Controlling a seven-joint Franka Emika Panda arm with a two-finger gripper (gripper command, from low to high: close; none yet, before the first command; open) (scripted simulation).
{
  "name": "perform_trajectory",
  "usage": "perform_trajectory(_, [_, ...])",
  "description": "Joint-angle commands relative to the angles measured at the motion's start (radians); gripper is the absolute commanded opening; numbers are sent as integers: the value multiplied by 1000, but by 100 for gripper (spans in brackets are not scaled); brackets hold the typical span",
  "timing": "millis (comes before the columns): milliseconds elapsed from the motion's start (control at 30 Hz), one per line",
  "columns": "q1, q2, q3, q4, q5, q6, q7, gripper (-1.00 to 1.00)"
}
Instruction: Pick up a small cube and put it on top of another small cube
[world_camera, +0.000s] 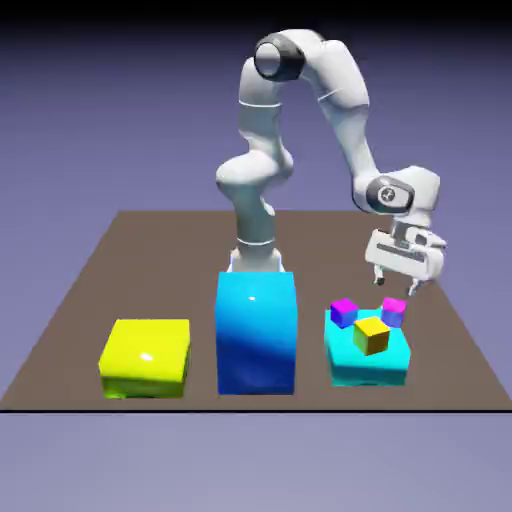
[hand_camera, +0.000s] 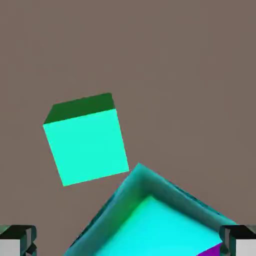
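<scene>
The small cube (hand_camera: 87, 140), green-teal, lies on the brown table in the hand view, left of centre. It does not show in the exterior view. My gripper (world_camera: 397, 285) hangs open above the table, just behind the cyan block (world_camera: 368, 358). In the hand view the gripper (hand_camera: 128, 242) has its grey fingertips (hand_camera: 17, 241) wide apart at the bottom corners, and nothing is held. On the cyan block sit two magenta-topped little cubes (world_camera: 344, 311) and a yellow little cube (world_camera: 371, 334). A corner of the cyan block (hand_camera: 150, 225) fills the lower hand view.
A tall blue block (world_camera: 257, 333) stands in the middle of the table's front. A large yellow block (world_camera: 146, 357) lies at the exterior view's left. The table's front edge (world_camera: 250, 408) runs just before the three blocks.
</scene>
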Motion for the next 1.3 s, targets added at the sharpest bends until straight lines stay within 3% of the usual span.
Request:
perform_trajectory(0, [-6,28,-17,1,13,23,19,0])
perform_trajectory(233, [6,218,-108,51,-177,141,165,0])
perform_trajectory(267, [6,218,-108,51,-177,142,165,-100])
perform_trajectory(533, [-6,28,-17,1,13,23,19,-100])
perform_trajectory(800, [-236,35,72,275,207,-134,20,-100])
perform_trajectory(1133, [-444,-94,34,306,250,-289,-391,-100])
perform_trajectory(1267, [-464,-30,11,288,198,-210,-356,-100])
